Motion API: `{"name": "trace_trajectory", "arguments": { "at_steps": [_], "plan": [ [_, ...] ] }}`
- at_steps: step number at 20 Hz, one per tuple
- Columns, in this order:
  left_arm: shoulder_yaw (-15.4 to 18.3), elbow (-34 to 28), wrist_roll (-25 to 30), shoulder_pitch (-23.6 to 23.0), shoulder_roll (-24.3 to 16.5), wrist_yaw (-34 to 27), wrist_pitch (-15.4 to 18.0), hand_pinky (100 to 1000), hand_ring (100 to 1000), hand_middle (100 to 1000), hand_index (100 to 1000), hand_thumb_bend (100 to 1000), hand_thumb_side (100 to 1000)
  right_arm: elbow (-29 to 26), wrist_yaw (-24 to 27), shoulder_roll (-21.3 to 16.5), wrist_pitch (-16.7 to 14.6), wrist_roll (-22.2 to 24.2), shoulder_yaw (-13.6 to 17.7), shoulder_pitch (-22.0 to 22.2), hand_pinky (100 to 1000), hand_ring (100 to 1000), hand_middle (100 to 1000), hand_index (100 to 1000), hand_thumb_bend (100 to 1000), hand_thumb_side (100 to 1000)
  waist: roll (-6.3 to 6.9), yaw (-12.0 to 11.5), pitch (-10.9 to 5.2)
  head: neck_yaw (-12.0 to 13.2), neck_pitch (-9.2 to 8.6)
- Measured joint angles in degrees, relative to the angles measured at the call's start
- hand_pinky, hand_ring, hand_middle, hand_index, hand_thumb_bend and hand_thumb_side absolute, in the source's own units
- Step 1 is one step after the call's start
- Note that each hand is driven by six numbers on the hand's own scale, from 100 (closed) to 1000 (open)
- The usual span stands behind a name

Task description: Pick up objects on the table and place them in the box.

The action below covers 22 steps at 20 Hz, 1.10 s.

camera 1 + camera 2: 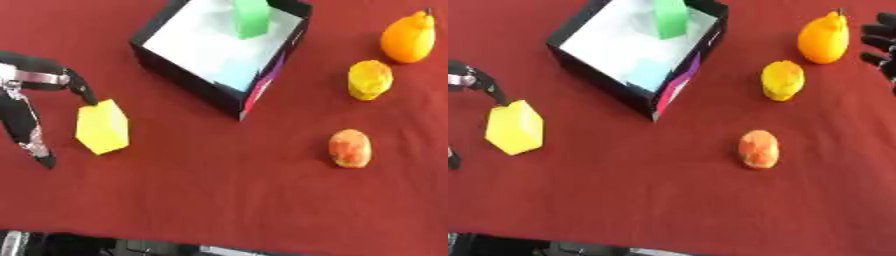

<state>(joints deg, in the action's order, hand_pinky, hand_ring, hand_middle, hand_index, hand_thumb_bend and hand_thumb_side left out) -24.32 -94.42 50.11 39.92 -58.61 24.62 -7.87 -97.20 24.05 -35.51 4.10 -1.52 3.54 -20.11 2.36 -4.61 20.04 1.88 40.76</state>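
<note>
On the red desk (219, 200) stands a black box (188, 80) with a white inside, set askew near the far edge, one corner pointing toward the camera. Inside it a green block (251, 19) stands upright at the far side, and a pale blue patch (236, 72) shows on the floor near the closest wall; what that is cannot be told.

At the desk's left side lies a yellow faceted block (102, 126), well apart from the box. The left hand (35, 95) comes in from the left edge with its fingers spread: one dark fingertip (87, 97) touches the block's upper corner, while another finger (35, 147) reaches down beside the block's left side without touching it. The hand is open around the block, not closed on it, and the block rests on the desk.

To the right of the box three fruit-like things lie in a loose line running toward the camera. Farthest is an orange pear-shaped one (408, 37) with a small stem. Just nearer sits a yellow lumpy one (369, 80), and nearest an orange-red mottled one (350, 148), all apart from each other.

The right hand (881, 42) shows only in the right eye view, at the right edge just beside the orange pear shape, as a few dark fingertips; whether it is open or closed cannot be told.
</note>
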Motion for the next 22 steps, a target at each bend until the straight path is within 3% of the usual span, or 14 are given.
{"name": "trace_trajectory", "arguments": {
  "at_steps": [11,22],
  "plan": [
    [2.6,-5.5,-4.5,-0.8,-0.1,-0.7,-3.1,924,893,778,838,846,162,0.2,-0.2,0.1,0.2,0.2,0.0,0.0,911,926,819,903,100,754,-0.04,-0.1,0.21,0.0,0.0],
    [1.8,-4.5,-8.1,-0.9,0.5,-3.7,-9.0,915,874,755,857,863,289,0.5,-0.6,0.5,0.2,0.2,0.0,0.1,912,926,819,904,100,760,0.0,-0.1,0.45,0.1,-0.01]
  ]
}}
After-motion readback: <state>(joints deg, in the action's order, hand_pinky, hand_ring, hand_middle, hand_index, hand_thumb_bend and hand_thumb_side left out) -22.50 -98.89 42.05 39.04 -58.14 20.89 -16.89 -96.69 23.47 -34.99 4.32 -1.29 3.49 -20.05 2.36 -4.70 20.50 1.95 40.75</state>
